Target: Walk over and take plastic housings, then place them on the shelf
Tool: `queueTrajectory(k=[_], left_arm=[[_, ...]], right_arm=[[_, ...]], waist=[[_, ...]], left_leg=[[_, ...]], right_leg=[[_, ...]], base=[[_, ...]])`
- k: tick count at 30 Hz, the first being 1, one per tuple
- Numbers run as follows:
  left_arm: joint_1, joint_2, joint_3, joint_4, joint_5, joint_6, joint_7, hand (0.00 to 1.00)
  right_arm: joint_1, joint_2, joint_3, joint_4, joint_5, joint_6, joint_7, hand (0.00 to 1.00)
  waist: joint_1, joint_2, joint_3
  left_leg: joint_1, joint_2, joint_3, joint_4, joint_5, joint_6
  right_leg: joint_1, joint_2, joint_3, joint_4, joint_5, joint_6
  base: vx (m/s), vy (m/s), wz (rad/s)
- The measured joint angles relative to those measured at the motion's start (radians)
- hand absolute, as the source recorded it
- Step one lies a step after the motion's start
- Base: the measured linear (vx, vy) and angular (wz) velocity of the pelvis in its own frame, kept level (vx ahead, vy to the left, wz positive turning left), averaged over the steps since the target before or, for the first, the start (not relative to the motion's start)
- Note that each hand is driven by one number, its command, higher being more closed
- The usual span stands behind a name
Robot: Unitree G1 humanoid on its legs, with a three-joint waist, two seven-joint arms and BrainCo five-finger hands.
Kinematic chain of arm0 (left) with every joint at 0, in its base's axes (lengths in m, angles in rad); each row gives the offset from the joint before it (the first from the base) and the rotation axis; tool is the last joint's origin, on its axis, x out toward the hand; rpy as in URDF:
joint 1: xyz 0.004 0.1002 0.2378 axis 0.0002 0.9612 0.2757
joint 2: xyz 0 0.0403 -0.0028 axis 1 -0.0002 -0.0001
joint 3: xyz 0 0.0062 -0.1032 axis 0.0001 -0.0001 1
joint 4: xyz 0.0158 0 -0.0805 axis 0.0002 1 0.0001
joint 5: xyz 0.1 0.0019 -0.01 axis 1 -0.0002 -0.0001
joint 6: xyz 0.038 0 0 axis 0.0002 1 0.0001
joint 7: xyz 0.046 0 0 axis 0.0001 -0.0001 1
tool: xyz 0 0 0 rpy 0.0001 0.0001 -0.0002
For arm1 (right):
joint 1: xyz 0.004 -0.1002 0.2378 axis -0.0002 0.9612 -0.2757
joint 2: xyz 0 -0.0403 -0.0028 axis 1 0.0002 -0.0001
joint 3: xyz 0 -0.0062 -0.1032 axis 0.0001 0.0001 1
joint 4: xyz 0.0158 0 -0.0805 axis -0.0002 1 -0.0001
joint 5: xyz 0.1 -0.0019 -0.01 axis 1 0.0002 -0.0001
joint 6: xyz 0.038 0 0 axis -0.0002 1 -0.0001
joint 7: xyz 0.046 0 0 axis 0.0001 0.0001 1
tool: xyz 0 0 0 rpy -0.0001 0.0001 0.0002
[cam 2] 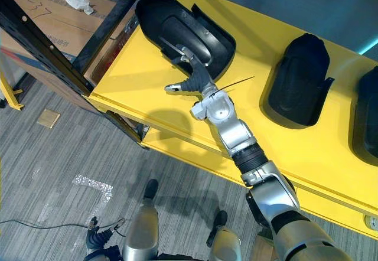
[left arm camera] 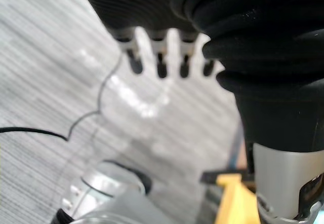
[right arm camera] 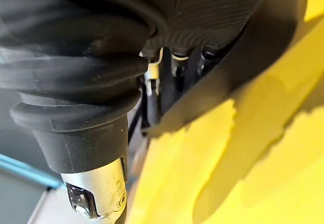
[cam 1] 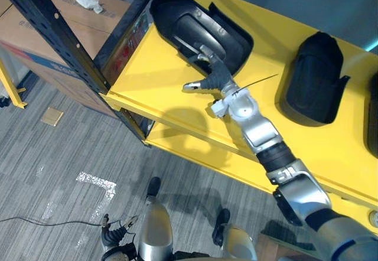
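Lying slantwise at the left end of the yellow shelf (cam 1: 153, 78), the nearest plastic housing (cam 1: 195, 25) points its long axis roughly back along the reaching arm. The right hand (cam 1: 220, 79) meets it at its near end. Its fingers (cam 1: 205, 53) lie almost straight on the rim and the thumb (cam 1: 192, 86) is spread apart over bare shelf, so nothing is clamped. Letting go looks like a straight pull back toward the robot. I count three housings on the shelf: this one, a second housing (cam 1: 316, 78) and a third housing (cam 2: 366, 116) at the edge. The left hand (left arm camera: 161, 64) hangs over the floor (cam 1: 59, 172), fingers relaxed.
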Motion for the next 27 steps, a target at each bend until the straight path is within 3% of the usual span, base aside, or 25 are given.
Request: queueTrajectory(k=[3, 6, 9, 13, 19, 22, 24, 27], left_arm=[[0.0, 0.0, -0.002, 0.0, 0.0, 0.0, 0.003, 0.0], [0.0, -0.002, -0.006, 0.001, 0.0, 0.0, 0.007, 0.0], [0.0, -0.003, -0.007, 0.001, 0.0, 0.0, 0.007, 0.0], [0.0, -0.003, -0.007, 0.007, 0.008, 0.0, 0.008, 0.0], [0.006, -0.006, -0.003, 0.022, 0.042, 0.008, 0.005, 0.0], [0.008, -0.004, 0.006, 0.018, 0.06, 0.015, -0.004, 0.0], [0.022, 0.005, 0.018, 0.011, 0.085, 0.033, -0.015, 0.0], [0.055, 0.023, 0.047, 0.001, 0.096, 0.045, -0.011, 0.0]], right_arm=[[0.009, -0.003, -0.035, 0.022, -0.009, -0.057, -0.039, 0.0], [0.02, -0.013, -0.054, 0.018, -0.096, -0.16, -0.087, 0.0], [0.02, -0.026, -0.071, -0.077, -0.165, -0.234, -0.115, 0.0], [0.009, -0.044, -0.066, -0.197, -0.216, -0.313, -0.055, 0.0], [-0.021, -0.108, 0.029, -0.244, -0.271, -0.327, 0.109, 0.0], [-0.051, -0.213, 0.089, -0.246, -0.317, -0.322, 0.215, 0.0], [-0.073, -0.323, 0.151, -0.236, -0.403, -0.304, 0.298, 0.0], [-0.073, -0.458, 0.226, -0.226, -0.497, -0.307, 0.342, 0.0]], waist=[[-0.003, 0.0, 0.0], [-0.008, 0.0, 0.0], [-0.011, 0.0, 0.0], [-0.016, 0.01, -0.007], [-0.028, 0.022, -0.035], [-0.028, 0.015, -0.039], [-0.028, -0.008, -0.053], [-0.028, -0.052, -0.08]], left_leg=[[0.0, 0.0, 0.0, 0.004, 0.001, -0.002], [0.002, 0.0, 0.001, 0.005, 0.001, -0.002], [0.008, 0.001, 0.004, 0.004, 0.001, -0.002], [0.025, 0.002, 0.007, -0.005, 0.001, -0.002], [0.028, 0.005, 0.008, -0.008, 0.001, -0.002], [0.033, 0.006, 0.007, -0.014, 0.001, -0.003], [0.031, 0.012, 0.01, -0.026, 0.003, -0.005], [0.031, 0.03, 0.028, -0.039, 0.005, -0.01]], right_leg=[[0.0, 0.0, 0.001, 0.002, 0.0, 0.0], [0.0, 0.0, 0.003, 0.002, 0.0, 0.0], [0.002, 0.001, 0.008, 0.001, 0.001, 0.0], [0.018, 0.003, 0.008, -0.012, 0.003, 0.002], [0.024, 0.006, 0.008, -0.017, 0.004, 0.003], [0.033, 0.008, 0.004, -0.032, 0.009, 0.005], [0.033, 0.016, 0.005, -0.054, 0.02, 0.003], [0.032, 0.034, 0.014, -0.087, 0.036, -0.003]], base=[[0.0, 0.0, 0.0], [0.0, -0.002, -0.01], [0.0, -0.008, -0.04], [0.0, 0.0, 0.0], [0.0, 0.0, 0.0], [0.0, -0.003, 0.01], [0.02, -0.008, -0.04], [0.05, -0.024, -0.14]])
